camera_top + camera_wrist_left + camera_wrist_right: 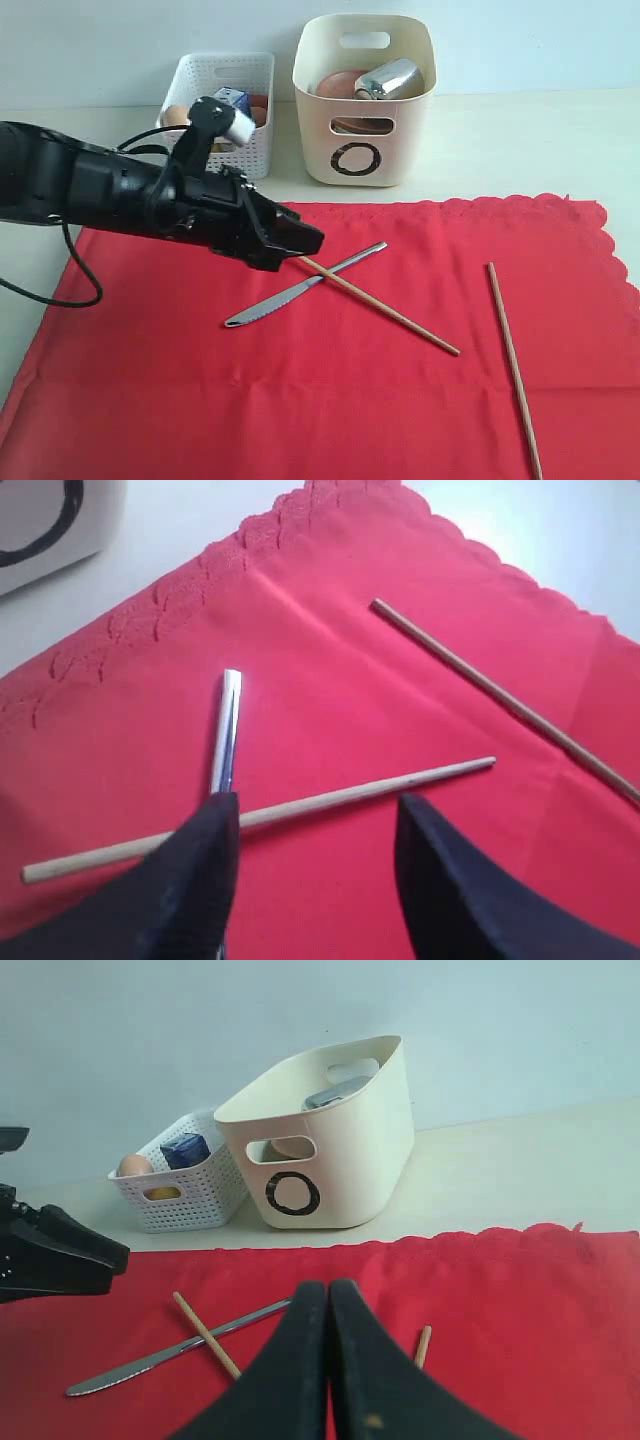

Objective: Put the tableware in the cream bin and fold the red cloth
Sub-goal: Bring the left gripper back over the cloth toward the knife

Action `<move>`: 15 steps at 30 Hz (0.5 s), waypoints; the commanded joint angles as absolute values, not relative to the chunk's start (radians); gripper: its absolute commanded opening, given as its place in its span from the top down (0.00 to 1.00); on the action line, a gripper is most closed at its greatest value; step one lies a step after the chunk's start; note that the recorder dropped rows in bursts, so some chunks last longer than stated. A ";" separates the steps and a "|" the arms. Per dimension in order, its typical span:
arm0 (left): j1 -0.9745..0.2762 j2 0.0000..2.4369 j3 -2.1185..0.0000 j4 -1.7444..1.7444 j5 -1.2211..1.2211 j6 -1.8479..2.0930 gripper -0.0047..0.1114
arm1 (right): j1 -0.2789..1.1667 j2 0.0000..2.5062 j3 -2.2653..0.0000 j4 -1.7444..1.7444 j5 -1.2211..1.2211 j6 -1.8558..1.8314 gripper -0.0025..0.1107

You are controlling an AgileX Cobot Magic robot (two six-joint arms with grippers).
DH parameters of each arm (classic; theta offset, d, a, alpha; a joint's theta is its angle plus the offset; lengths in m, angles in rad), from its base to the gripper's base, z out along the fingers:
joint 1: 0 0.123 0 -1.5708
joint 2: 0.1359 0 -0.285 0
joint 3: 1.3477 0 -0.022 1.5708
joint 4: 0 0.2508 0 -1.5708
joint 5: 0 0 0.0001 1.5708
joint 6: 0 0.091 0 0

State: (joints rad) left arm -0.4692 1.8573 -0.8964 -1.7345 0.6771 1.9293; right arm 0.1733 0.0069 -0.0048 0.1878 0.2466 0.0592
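**Surfaces and clearance.** The large bright red fabric cloth [400, 420] lies flat and unfolded on the pale table [520, 140]. Its scalloped edge runs along the far side and down the right. The exterior view's lower border cuts off its near edge. Bare table lies open between the scalloped edge and the bins, and to the right of them.

**Containers.** The tall cream plastic bin [365, 150] with a black "O" mark stands beyond the cloth, apart from it. A round brown plate [338, 84] and a shiny steel cup [392, 78], tipped on its side, show inside. The wall hides anything deeper. Just left of it stands a smaller white perforated basket [250, 75] holding a blue and white carton [232, 98] and some rounded items. The left arm covers part of its front.

**Grippers.** The left gripper [308, 240] hangs low over the cloth's far left part, jaws parted, nothing clamped. Its fingertips do not touch the fabric. The right gripper [328, 1300], seen only from its own wrist camera, has its fingers pressed together on nothing and faces the cloth and bins.

**Small items.** Just beyond the left gripper's tips lies a slim steel table knife [300, 287], crossed by a long thin wooden chopstick [390, 312] that appears to rest on top of it. A second wooden chopstick [513, 365] lies well apart on the right, with open cloth around it.
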 commanded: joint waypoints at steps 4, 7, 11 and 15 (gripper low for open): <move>-0.606 1.862 -0.966 -1.619 0.458 1.935 0.38 | 0.173 0.000 0.000 0.185 0.239 0.053 0.98; -0.640 1.862 -0.979 -1.577 0.393 1.943 0.36 | 0.173 0.000 0.000 0.185 0.239 0.053 0.98; -0.658 1.862 -0.988 -1.523 0.357 2.003 0.36 | 0.173 0.000 0.000 0.185 0.239 0.053 0.98; -0.661 1.862 -0.988 -1.520 0.335 2.100 0.37 | 0.173 0.000 0.000 0.185 0.239 0.053 0.98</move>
